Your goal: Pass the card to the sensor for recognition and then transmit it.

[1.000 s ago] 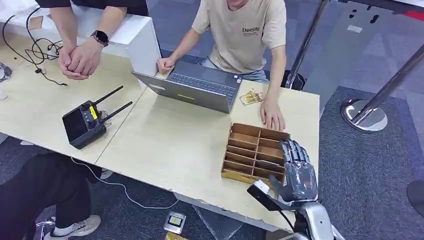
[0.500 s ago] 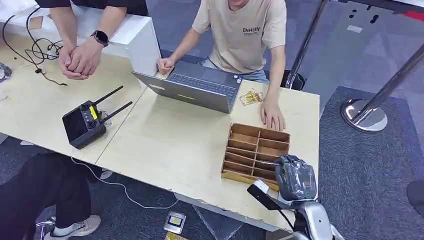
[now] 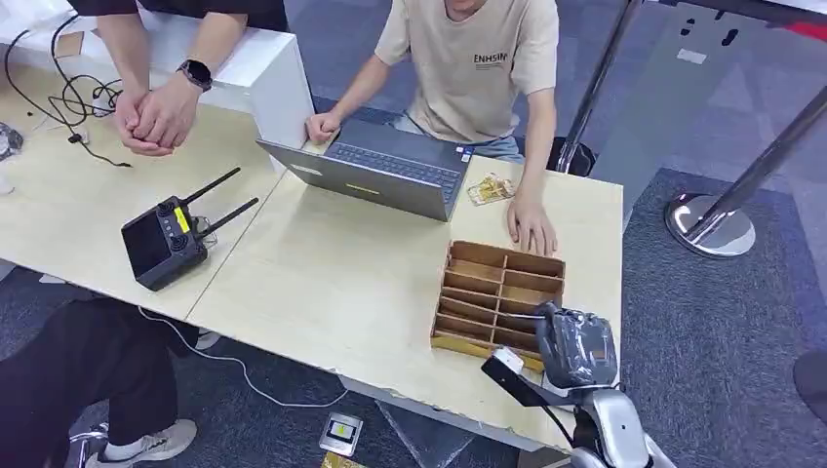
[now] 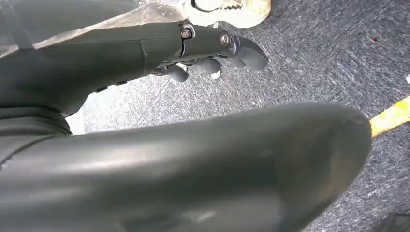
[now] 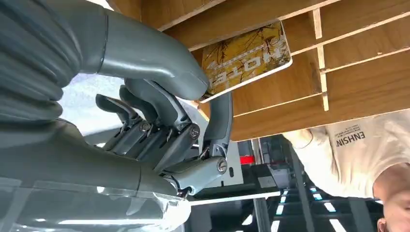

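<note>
Clearly, a yellow card [image 5: 246, 58] printed with "HOTEL" is being pinched between the thumb and a finger of the right hand [image 3: 575, 349], its far end resting in a slot of the wooden divider box [image 3: 488, 292] at 5 o'clock on the table [image 3: 332, 283]. "ENHSIN" is being shown on the seated person's beige shirt [image 3: 478, 58]. Compared with a second ago, the fingers, then spread over the box, are now being curled inward. Nothing is being held by the left hand [image 4: 212, 58], its fingers loosely bent above the carpet [image 4: 314, 58].
</note>
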